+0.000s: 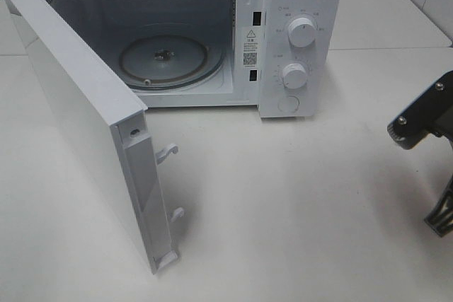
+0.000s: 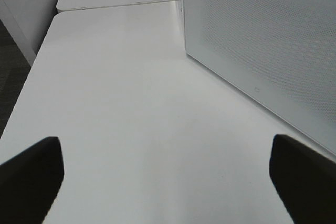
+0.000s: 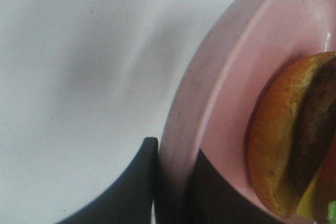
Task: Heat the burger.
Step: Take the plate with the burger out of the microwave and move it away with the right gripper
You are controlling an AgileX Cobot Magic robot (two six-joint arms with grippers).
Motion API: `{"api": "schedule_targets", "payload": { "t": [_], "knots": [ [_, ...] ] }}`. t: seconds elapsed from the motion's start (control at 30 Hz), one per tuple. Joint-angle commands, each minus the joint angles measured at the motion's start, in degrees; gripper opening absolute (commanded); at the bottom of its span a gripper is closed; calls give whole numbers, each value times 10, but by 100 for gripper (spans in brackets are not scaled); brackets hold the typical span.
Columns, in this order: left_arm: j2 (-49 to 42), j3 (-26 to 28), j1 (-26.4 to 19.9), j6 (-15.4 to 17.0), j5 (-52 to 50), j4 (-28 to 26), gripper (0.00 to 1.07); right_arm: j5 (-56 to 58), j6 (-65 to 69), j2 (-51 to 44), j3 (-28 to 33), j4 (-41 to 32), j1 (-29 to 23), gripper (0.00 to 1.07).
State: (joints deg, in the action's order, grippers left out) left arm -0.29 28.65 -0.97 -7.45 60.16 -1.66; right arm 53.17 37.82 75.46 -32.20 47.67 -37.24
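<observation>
White matte surface (image 1: 297,203) carries a boxy microwave (image 1: 297,40), door open. Left fingers (image 2: 31,174) spread; right fingers (image 3: 136,182) pinch a smooth pink plate (image 3: 210,87) under the glossy burger (image 3: 283,140).

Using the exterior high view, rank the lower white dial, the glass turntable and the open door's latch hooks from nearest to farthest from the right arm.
1. Lower white dial on the control panel, nearest the right arm.
2. Round glass turntable, inside the cavity.
3. Open white door's latch hooks, left; close to the turntable's rank, hard to call.
</observation>
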Motion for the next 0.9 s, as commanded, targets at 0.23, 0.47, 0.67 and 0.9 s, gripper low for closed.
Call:
{"api": "schedule_targets", "payload": {
  "t": [0.23, 0.47, 0.67, 0.9],
  "knots": [
    [-10, -1, -2, 4, -5, -2, 100, 44, 132, 127, -62, 54, 20, 1],
    [-10, -1, -2, 4, -5, -2, 100, 11, 140, 191, -76, 58, 66, 2],
    [-10, -1, -2, 4, -5, -2, 100, -38, 167, 243, -78, 67, 114, 3],
    [-10, -1, -2, 4, -5, -2, 100, -71, 170, 282, -78, 69, 141, 8]
  ]
}}
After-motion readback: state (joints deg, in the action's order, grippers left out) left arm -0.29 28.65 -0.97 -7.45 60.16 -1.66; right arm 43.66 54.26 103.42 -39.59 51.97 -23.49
